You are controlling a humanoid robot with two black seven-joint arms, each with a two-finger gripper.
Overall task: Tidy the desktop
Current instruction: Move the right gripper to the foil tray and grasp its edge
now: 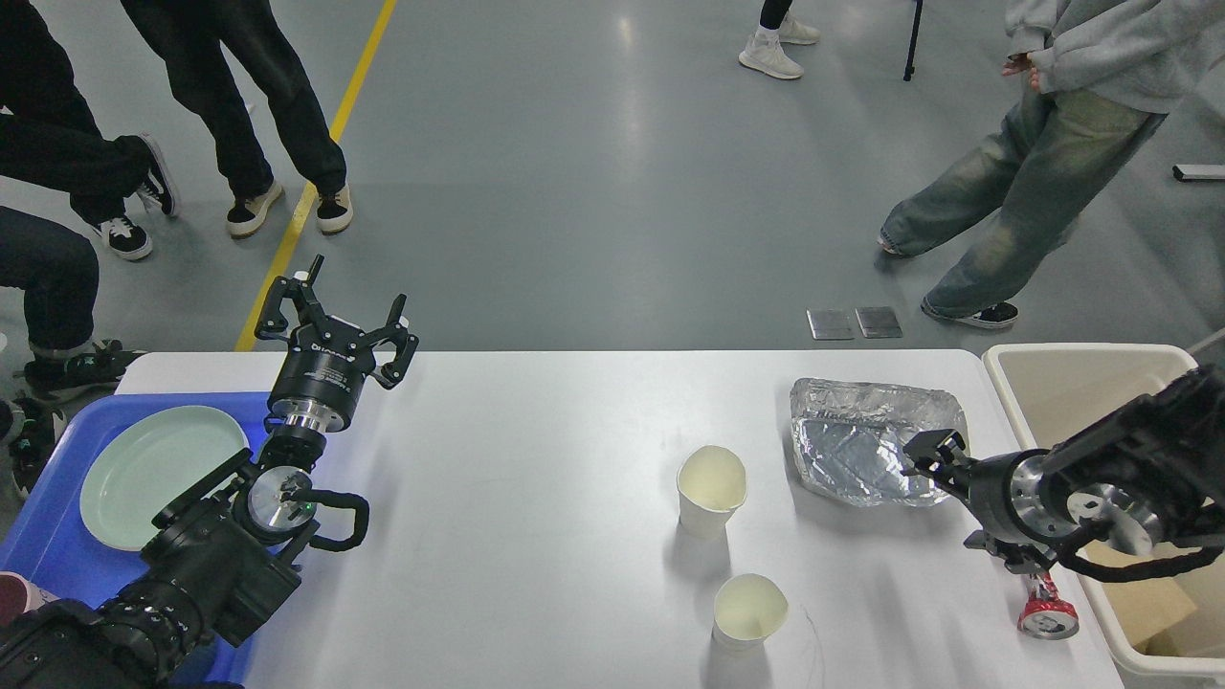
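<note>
The white desktop (536,536) carries two empty paper cups, one upright (711,489) and one nearer me (749,611). A crumpled foil tray (861,440) lies at the back right, and a crushed red can (1046,611) sits by the right edge. My right gripper (946,500) hovers at the foil tray's right end, fingers spread open and empty; its upper finger overlaps the tray's corner and its lower finger is just above the can. My left gripper (340,308) stands open and empty over the desktop's back left corner.
A blue tray (57,555) at the left holds a pale green plate (153,474). A beige bin (1081,383) stands against the desktop's right side. People stand on the floor beyond the table, at the left and at the right.
</note>
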